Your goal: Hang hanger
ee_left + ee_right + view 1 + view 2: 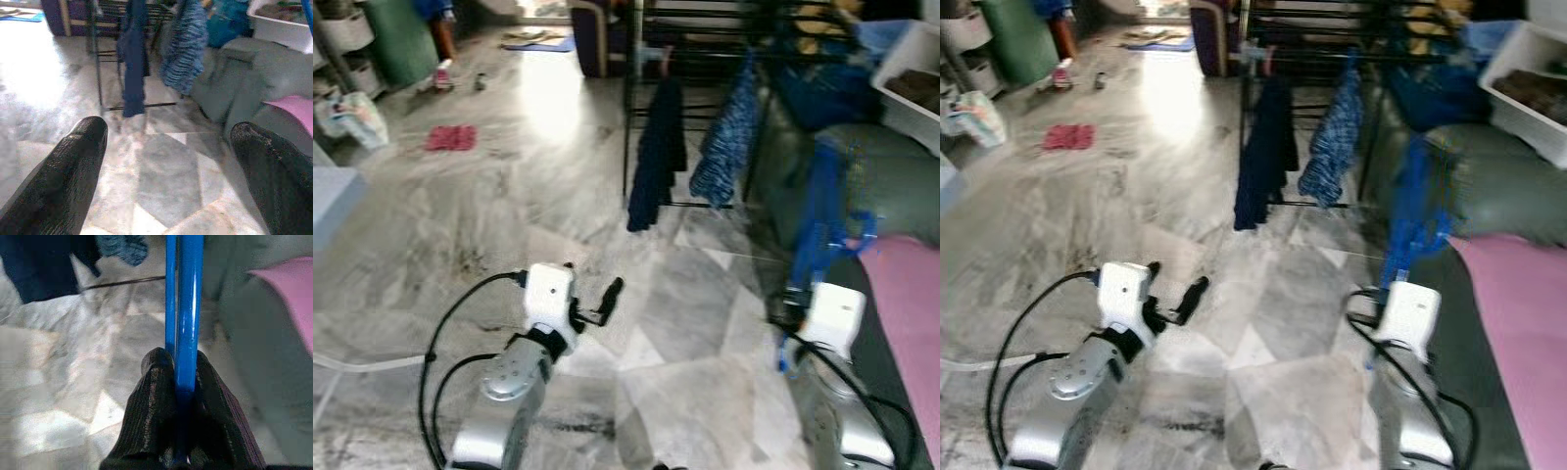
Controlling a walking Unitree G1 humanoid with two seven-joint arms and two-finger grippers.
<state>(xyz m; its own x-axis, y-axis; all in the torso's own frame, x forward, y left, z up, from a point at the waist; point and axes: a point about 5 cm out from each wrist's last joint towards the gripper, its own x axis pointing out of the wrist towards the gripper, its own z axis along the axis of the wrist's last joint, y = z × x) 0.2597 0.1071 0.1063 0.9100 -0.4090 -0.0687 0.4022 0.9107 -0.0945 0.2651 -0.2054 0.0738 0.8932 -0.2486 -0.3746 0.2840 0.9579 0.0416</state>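
Right pincer [178,382] pinching blue hanger [822,220], drying rack [705,49] at 12 o'clock; left pincer [171,161] spread, empty.

The glossy blue plastic hanger [185,308] is gleaming between the right gripper's [182,377] ribbed, matt black fingers [151,416]. The polished grey marble floor [509,196] is throwing back glare. Soft dark navy cloth [656,152] is draping from the thin black metal drying rack [705,49].
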